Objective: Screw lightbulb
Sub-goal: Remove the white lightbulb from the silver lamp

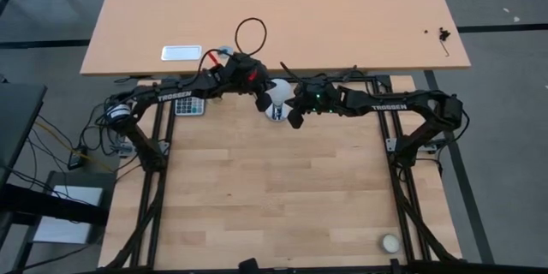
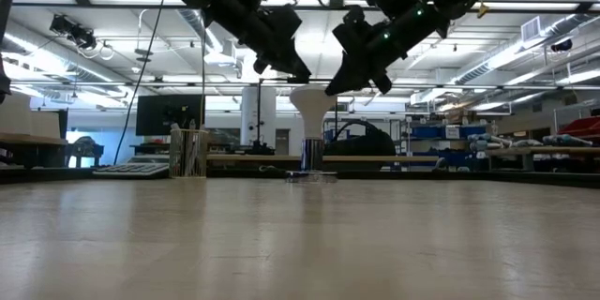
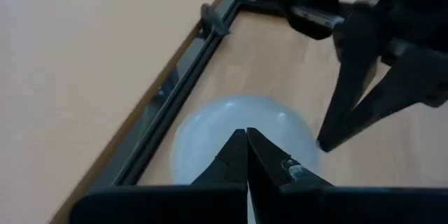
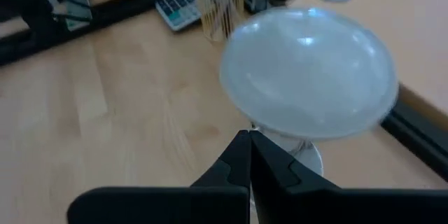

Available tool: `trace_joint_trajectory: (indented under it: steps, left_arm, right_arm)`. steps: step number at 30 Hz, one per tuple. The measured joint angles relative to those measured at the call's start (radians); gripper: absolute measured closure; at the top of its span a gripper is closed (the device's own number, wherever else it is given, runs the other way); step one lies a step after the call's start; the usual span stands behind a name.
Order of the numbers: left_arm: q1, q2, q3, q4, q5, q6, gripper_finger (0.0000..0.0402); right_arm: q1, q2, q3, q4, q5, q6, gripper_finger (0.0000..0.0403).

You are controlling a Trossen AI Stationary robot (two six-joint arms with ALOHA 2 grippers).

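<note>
Lightbulb upright btwn 2 closed grippers

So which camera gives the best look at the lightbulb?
The right wrist view: the lightbulb is large in the frame, globe up over its base. The low view shows its upright side profile, far off. The left wrist view shows only the globe top; from above it is mostly visible.

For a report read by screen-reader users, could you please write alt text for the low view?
A white lightbulb stands upright, base down, at the table's far edge. Two dark robot arms reach down from above, with the shut left gripper and shut right gripper just above the bulb, one on each side. A workshop fills the background.
</note>
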Motion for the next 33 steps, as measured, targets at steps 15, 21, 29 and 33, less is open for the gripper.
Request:
trace_joint_trajectory:
  steps: [15, 21, 29, 33]
  left_arm:
    - [-0.010, 0.047, 0.007, -0.052, -0.017, 0.032, 0.0402]
    - [-0.017, 0.048, 0.007, -0.076, 0.016, 0.030, 0.0402]
    - [-0.021, 0.049, 0.005, -0.066, 0.006, 0.030, 0.0402]
    - [-0.021, 0.039, 0.002, -0.055, 0.007, 0.030, 0.0402]
  right_arm:
    - [-0.043, 0.010, 0.001, 0.040, 0.017, 0.011, 0.0391]
    - [-0.102, 0.012, 0.001, 0.047, 0.110, 0.032, 0.0391]
    - [-0.143, -0.012, 0.001, 0.000, 0.068, 0.046, 0.0391]
    - [-0.101, -0.028, 0.001, -0.011, 0.050, 0.036, 0.0391]
